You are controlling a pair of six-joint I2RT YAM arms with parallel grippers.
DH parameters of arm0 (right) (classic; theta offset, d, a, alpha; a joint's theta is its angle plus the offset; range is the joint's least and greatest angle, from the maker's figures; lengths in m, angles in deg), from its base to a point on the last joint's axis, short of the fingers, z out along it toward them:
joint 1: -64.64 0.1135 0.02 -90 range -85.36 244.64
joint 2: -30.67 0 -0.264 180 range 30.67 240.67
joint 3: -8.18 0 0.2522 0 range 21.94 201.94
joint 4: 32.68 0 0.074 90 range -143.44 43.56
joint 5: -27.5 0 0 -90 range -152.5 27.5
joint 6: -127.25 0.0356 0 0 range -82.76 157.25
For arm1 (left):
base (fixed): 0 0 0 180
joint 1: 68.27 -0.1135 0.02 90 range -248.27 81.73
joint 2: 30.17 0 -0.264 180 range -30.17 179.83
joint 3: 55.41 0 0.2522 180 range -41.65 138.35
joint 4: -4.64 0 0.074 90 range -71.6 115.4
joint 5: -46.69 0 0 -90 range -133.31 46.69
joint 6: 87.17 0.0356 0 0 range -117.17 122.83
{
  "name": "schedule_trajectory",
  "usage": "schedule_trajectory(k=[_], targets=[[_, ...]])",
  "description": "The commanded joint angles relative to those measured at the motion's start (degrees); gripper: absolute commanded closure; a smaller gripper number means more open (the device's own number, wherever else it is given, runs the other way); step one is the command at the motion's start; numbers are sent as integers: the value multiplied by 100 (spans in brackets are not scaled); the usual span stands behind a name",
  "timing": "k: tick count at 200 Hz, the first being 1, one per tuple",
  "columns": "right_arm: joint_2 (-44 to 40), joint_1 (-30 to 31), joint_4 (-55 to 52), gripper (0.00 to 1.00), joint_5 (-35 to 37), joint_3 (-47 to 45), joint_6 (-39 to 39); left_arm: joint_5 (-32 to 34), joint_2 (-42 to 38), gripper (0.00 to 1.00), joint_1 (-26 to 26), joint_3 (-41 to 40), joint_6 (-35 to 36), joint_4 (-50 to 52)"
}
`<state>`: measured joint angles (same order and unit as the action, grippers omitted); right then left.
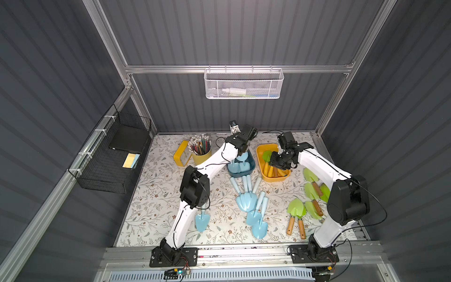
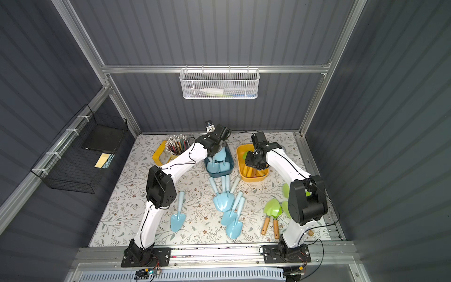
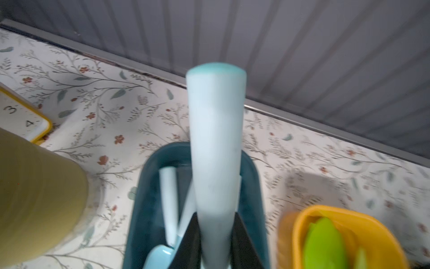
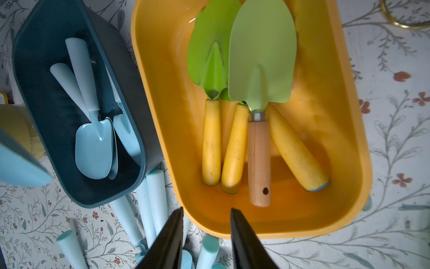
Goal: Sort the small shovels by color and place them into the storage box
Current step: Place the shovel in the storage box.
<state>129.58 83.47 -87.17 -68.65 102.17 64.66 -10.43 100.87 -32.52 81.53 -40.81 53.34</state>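
Both top views: seven pale-blue shovels (image 1: 247,203) lie loose, lower centre of frame.
Left wrist: left gripper (image 3: 216,221) clenches one blue shovel (image 3: 216,139) above the blue box (image 3: 253,198).
Right wrist: right gripper (image 4: 206,209) parted, empty; four green shovels (image 4: 261,58) in the yellow box (image 4: 162,93).

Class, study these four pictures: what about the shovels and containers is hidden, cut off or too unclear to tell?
- Held blue shovel: left wrist view, its blade is cut off by the bottom frame edge.
- Green shovels on the table: both top views, the right arm covers some, so no full count.
- White mesh basket: top views, contents too small behind mesh.
- Yellow box: left wrist view, contents blurred.
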Motion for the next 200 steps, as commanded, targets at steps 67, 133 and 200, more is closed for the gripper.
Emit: schedule_trajectory(k=[67,133,200], targets=[[-27,-6,-137,62,44,-26,227,-398,262,100,-296,-556,595,-821],[-158,-37,-304,62,302,-433,300,-794,256,88,-248,-1098,647,-813],[-652,-125,-689,58,658,-960,550,-869,99,30,-147,-798,625,-879]])
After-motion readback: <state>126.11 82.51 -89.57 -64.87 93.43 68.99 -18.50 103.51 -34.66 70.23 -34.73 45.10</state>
